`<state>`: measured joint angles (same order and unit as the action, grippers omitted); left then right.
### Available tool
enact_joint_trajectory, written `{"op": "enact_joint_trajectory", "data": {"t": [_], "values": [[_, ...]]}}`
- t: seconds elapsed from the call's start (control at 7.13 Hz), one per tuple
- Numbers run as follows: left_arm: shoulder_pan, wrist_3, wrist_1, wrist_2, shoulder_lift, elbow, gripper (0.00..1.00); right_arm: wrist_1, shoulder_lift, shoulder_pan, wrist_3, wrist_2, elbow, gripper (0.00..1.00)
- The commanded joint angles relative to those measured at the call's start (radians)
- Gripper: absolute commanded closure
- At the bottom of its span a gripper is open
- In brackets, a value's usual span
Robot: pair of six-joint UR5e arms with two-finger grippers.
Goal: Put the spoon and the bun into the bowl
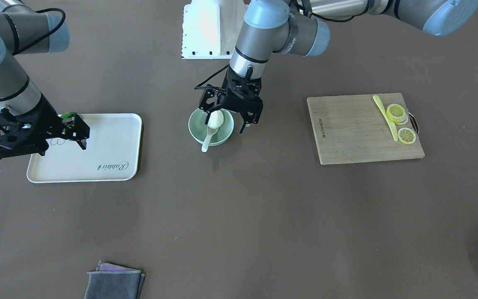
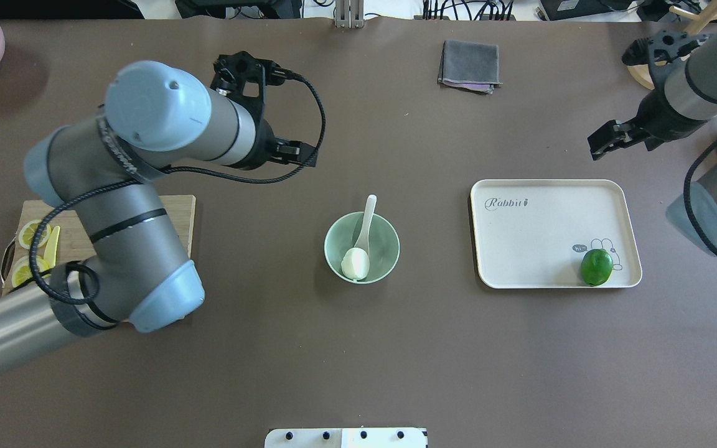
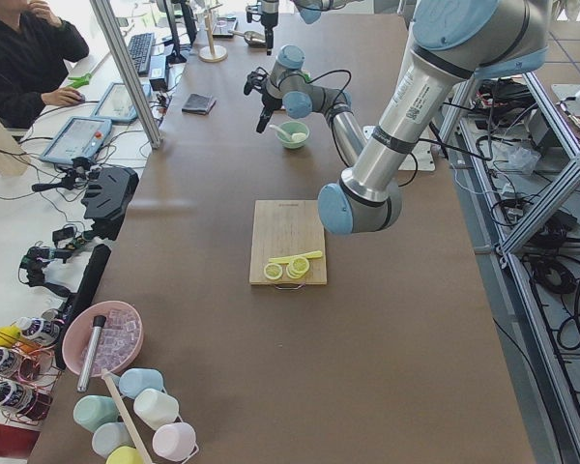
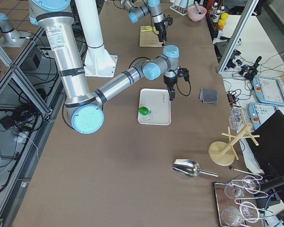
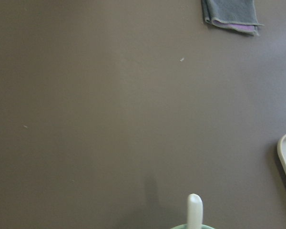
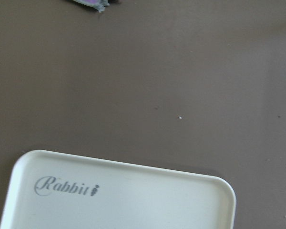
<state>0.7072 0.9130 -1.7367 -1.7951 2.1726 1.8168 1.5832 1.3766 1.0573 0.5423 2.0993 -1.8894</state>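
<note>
The pale mint-green bowl (image 2: pixel 385 233) stands mid-table, also in the front view (image 1: pixel 227 133). The white bun (image 2: pixel 355 263) lies inside it. The white spoon (image 2: pixel 366 221) rests in the bowl with its handle sticking out over the far rim; the handle tip shows in the left wrist view (image 5: pixel 194 210). My left gripper (image 1: pixel 223 117) hangs open and empty beyond the bowl and to its left, apart from the spoon. My right gripper (image 2: pixel 607 140) is open and empty above the far right corner of the tray.
A white tray (image 2: pixel 539 249) right of the bowl holds a green lime (image 2: pixel 596 266). A wooden cutting board (image 1: pixel 355 128) with lemon slices and a thin yellow knife (image 1: pixel 385 116) lies on my left. A folded grey cloth (image 2: pixel 469 65) lies at the far edge.
</note>
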Motion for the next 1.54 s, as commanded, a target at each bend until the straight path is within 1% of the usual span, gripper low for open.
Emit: {"op": "enact_joint_trajectory", "data": {"t": [0.0, 0.14, 0.28, 0.42, 0.56, 0.7, 0.84, 0.98, 1.12, 1.26, 1.4], "values": [[0.284, -0.325, 0.055, -0.235, -0.165, 0.029, 0.02, -0.008, 0.166, 0.131, -0.123, 0.015, -0.017, 0.0], [0.399, -0.476, 0.107, -0.253, -0.219, 0.019, 0.02, -0.006, 0.218, 0.189, -0.19, 0.018, -0.019, 0.0], [0.484, -0.587, 0.13, -0.256, -0.237, -0.003, 0.02, -0.008, 0.255, 0.243, -0.234, 0.054, -0.007, 0.0], [0.547, -0.676, 0.118, -0.263, -0.276, -0.037, 0.02, -0.008, 0.281, 0.291, -0.237, 0.08, 0.001, 0.0], [0.627, -0.754, 0.114, -0.295, -0.325, -0.048, 0.02, -0.008, 0.298, 0.318, -0.237, 0.097, 0.006, 0.0], [0.682, -0.785, 0.108, -0.352, -0.355, -0.078, 0.02, -0.009, 0.311, 0.345, -0.281, 0.132, 0.009, 0.0], [0.719, -0.792, 0.065, -0.355, -0.405, -0.091, 0.02, -0.009, 0.334, 0.371, -0.35, 0.151, 0.009, 0.0], [0.725, -0.792, 0.016, -0.351, -0.471, -0.096, 0.02, -0.011, 0.361, 0.386, -0.376, 0.15, 0.009, 0.0], [0.73, -0.793, -0.015, -0.354, -0.485, -0.106, 0.02, -0.011, 0.38, 0.398, -0.409, 0.15, 0.009, 0.0], [0.733, -0.795, -0.004, -0.349, -0.531, -0.111, 0.02, -0.009, 0.384, 0.408, -0.407, 0.156, 0.01, 0.0], [0.739, -0.792, 0.002, -0.357, -0.522, -0.111, 0.02, 0.0, 0.386, 0.42, -0.404, 0.165, 0.01, 0.0]]}}
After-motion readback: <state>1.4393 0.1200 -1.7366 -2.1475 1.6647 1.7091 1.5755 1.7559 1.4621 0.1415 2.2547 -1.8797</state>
